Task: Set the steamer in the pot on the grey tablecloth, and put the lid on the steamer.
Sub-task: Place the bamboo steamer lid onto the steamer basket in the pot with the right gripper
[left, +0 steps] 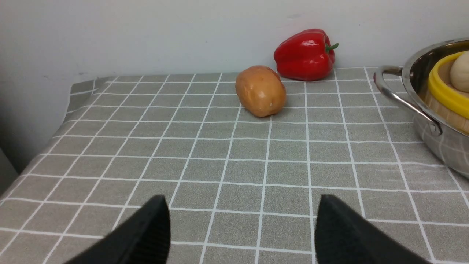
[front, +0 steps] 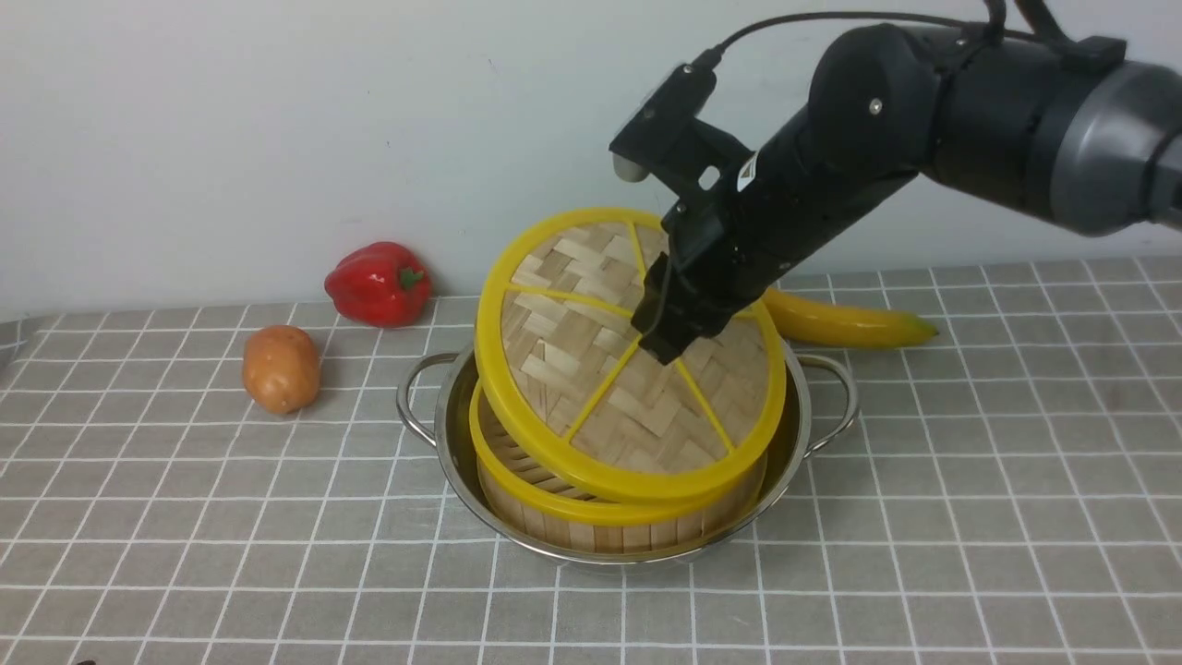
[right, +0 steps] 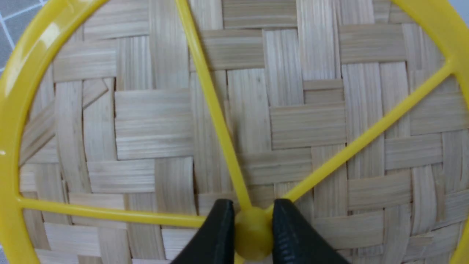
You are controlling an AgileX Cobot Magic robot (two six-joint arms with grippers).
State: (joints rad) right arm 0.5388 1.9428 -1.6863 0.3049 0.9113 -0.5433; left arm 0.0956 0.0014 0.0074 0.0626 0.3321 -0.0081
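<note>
No text, brand or number could be read anywhere. A small white sticker (front: 748, 171) on the right arm (front: 923, 120), just above the lid (front: 572, 351), bore marks too small to make out.

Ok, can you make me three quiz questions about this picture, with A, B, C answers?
1. Where is the steamer? A in the pot; B on a shelf; C on the floor.
2. How many foods lie on the grey tablecloth outside the pot? A one; B three; C six.
3. How is the lid? A lying flat on the floor; B tilted above the steamer, gripped; C broken in half.

Answers:
1 A: its slatted wall sits inside the pot.
2 B: there are a potato, a red bell pepper and a banana.
3 B: the right gripper pinches its yellow hub, and the far edge stands higher.
</note>
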